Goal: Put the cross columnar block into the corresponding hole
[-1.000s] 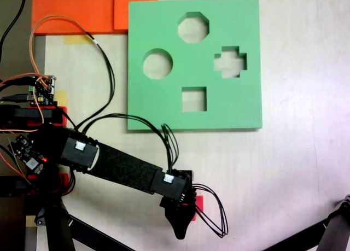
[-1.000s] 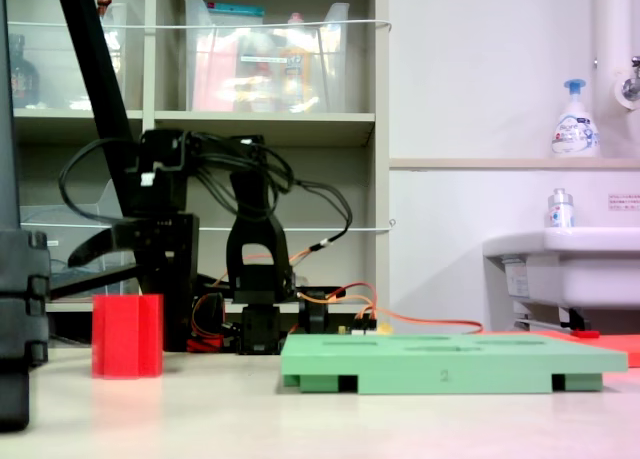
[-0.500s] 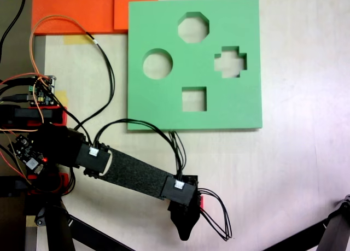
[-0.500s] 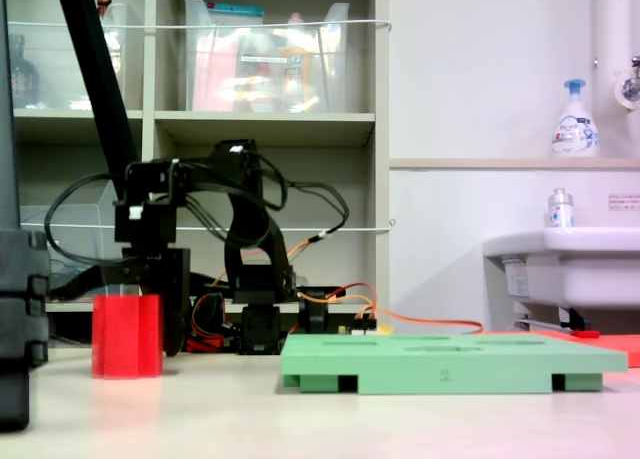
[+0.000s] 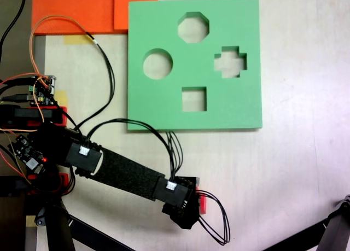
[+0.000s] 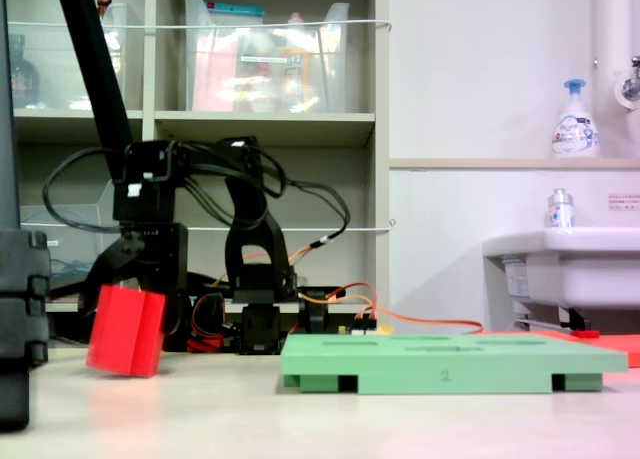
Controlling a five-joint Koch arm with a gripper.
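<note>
Early stage: jaws of the gripper [image 6: 125, 279] pinch the cross columnar block [image 6: 125, 331], tilted, one edge lifted off the counter [image 6: 400, 419], at the second exterior view's left. Board [image 5: 164, 106] lies well apart; the corresponding hole [image 5: 230, 62] is empty. Left: lift, carry, align, insert. Open counter between block and board; cables [image 5: 213, 218] trail near the block.

In the first exterior view, the foam board [image 5: 194, 63] lies flat on the counter [image 5: 295, 169], with the plus-shaped hole [image 5: 230, 62] toward its right. The block [image 6: 125, 330] sits tilted, well left of the board in the second exterior view, under the gripper [image 6: 128, 264].
</note>
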